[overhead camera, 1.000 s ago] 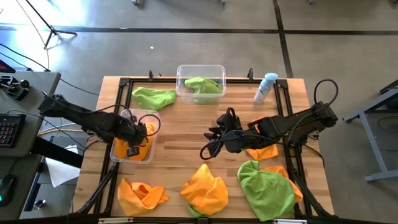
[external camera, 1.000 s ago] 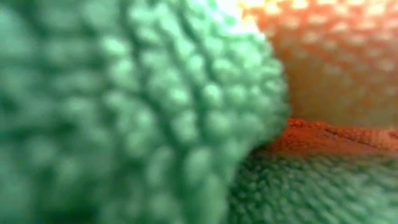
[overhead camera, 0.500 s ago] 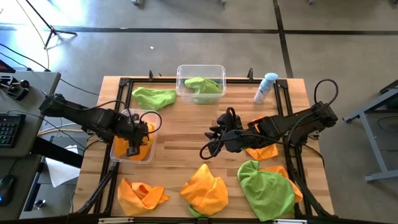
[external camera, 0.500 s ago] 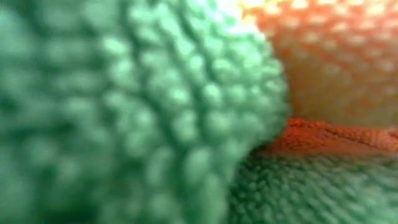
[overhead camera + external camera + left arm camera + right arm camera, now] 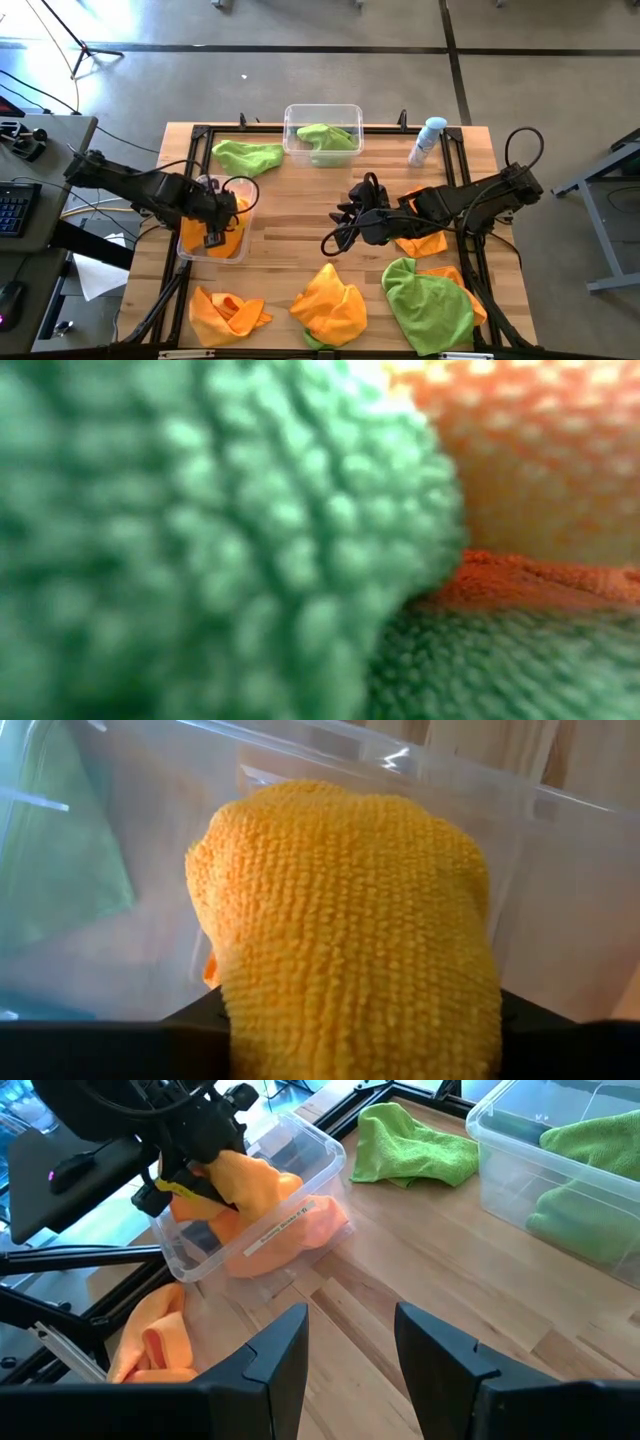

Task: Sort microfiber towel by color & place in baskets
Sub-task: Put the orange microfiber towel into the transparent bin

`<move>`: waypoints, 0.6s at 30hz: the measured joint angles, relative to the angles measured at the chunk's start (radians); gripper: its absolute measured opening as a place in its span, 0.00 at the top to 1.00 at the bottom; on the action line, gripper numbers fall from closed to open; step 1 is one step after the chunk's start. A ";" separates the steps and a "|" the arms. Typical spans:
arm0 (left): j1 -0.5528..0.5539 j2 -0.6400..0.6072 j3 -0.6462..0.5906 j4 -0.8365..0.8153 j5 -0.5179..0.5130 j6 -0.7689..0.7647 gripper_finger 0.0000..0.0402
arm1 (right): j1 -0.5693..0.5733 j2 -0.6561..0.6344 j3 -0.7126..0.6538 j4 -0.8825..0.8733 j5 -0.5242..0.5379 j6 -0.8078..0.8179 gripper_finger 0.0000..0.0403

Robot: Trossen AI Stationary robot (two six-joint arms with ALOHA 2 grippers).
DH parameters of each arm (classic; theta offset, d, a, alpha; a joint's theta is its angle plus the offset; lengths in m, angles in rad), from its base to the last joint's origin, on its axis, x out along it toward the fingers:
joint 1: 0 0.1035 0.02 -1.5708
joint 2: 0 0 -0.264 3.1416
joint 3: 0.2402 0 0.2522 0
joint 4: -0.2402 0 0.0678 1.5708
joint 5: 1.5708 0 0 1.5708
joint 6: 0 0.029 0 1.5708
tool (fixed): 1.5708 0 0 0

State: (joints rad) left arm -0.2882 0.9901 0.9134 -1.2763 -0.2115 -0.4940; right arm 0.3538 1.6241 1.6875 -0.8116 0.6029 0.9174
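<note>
The left gripper (image 5: 222, 213) is letting go of an orange towel (image 5: 350, 920) over the left basket (image 5: 190, 246). The right gripper (image 5: 350, 1342), fingers apart, waits mid-table, and other towels lie near

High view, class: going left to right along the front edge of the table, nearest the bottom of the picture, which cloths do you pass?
Crumpled orange cloth → larger orange cloth → big green cloth.
</note>
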 joint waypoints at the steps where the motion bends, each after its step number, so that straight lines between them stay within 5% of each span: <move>1: 0.000 0.003 0.000 0.001 0.000 -0.002 0.54 | 0.000 0.000 0.000 0.000 0.000 0.001 0.64; 18: 0.000 0.011 0.000 0.003 0.038 -0.001 0.50 | 0.000 0.011 0.000 -0.007 0.003 -0.001 0.64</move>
State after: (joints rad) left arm -0.2882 1.0015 0.9134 -1.2736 -0.1737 -0.4949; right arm 0.3538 1.6354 1.6875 -0.8181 0.6058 0.9165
